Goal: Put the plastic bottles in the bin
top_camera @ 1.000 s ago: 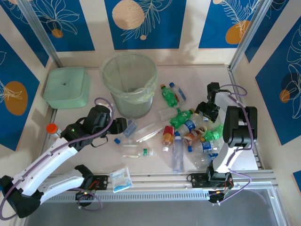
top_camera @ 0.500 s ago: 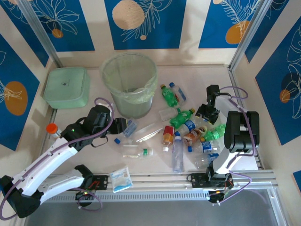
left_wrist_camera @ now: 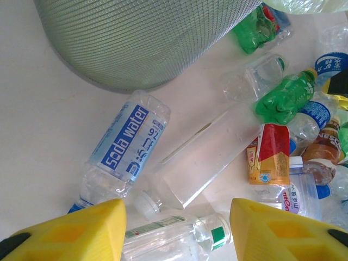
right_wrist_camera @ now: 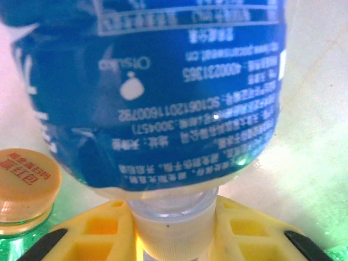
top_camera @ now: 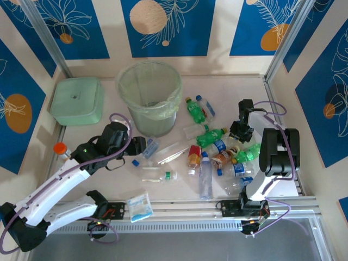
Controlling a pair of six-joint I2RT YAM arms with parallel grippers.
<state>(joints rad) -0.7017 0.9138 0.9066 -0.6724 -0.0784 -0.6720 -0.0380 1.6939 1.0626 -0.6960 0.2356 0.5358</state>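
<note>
The bin (top_camera: 149,98) stands at the back middle, and its mesh-patterned wall (left_wrist_camera: 147,38) shows in the left wrist view. Several crushed plastic bottles lie right of it: a green one (top_camera: 209,135) and a red-and-orange labelled one (top_camera: 193,157); a "soda water" bottle (left_wrist_camera: 128,144) lies in front of it. My left gripper (top_camera: 142,145) hangs open over a clear bottle with a green cap ring (left_wrist_camera: 174,236), its yellow fingers (left_wrist_camera: 70,231) either side and apart from it. My right gripper (top_camera: 241,130) is shut on the white cap of a blue-labelled bottle (right_wrist_camera: 152,92).
A square pale-green lidded box (top_camera: 78,100) sits at the back left. A blue-and-white sachet (top_camera: 139,206) lies by the front rail (top_camera: 190,205). A flat clear plastic piece (left_wrist_camera: 212,155) lies among the bottles. An orange cap (right_wrist_camera: 27,176) sits beside the held bottle.
My right gripper has shifted slightly toward the near side among the bottles on the right. The left arm has not moved.
</note>
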